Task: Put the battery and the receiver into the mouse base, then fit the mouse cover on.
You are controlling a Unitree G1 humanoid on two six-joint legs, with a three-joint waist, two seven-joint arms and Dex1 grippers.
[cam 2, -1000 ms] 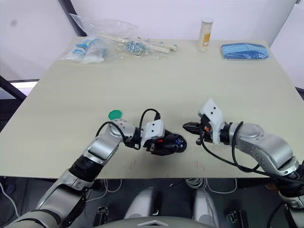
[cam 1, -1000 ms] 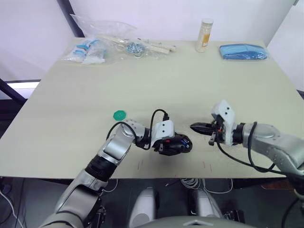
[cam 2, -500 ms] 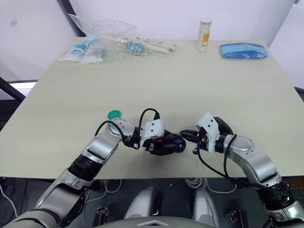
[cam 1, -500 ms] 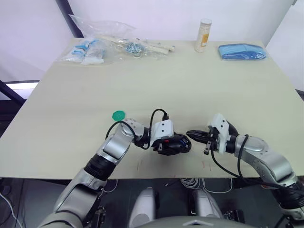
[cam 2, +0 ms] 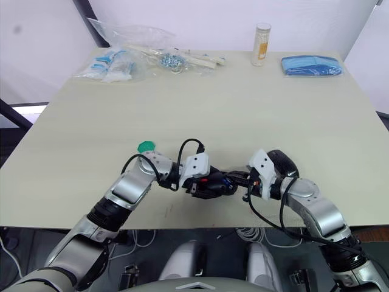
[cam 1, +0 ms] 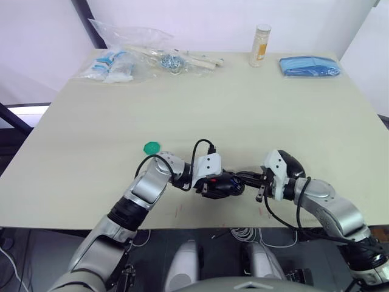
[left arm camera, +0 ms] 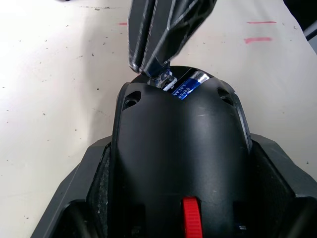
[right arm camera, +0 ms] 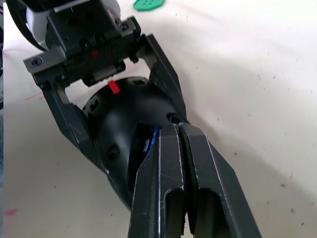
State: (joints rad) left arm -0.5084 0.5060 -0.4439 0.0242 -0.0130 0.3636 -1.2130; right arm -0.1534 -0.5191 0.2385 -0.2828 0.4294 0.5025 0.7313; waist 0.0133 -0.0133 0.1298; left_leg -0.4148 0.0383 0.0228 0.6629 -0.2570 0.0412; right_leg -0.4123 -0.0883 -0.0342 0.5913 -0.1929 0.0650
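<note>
Holding the mouse base (cam 1: 223, 184) between my left gripper's (cam 1: 220, 185) fingers, I keep it near the front edge of the desk (cam 1: 243, 103), about midway along that edge. Its red scroll wheel (left arm camera: 190, 219) faces my left wrist, and its open rear end points toward my right arm. The battery (left arm camera: 188, 86), blue with a silver end, lies inside the open compartment at that rear end.

My right gripper (cam 1: 244, 178) reaches in from the right with its two fingers pressed together, almost no gap between them. Their tips sit at the rim of the compartment, just beside the battery. In the left wrist view something small and pale shows pinched at those tips, right at the opening; I cannot tell what it is.

Behind my left forearm, a green round disc (cam 1: 152, 147) lies flat on the desk, apart from the mouse base. Along the far edge lie clear plastic bags (cam 1: 124, 58) toward the far left corner, a small upright bottle (cam 1: 261, 45) right of the middle, and a blue folded cloth (cam 1: 310, 66) near the far right corner.
</note>
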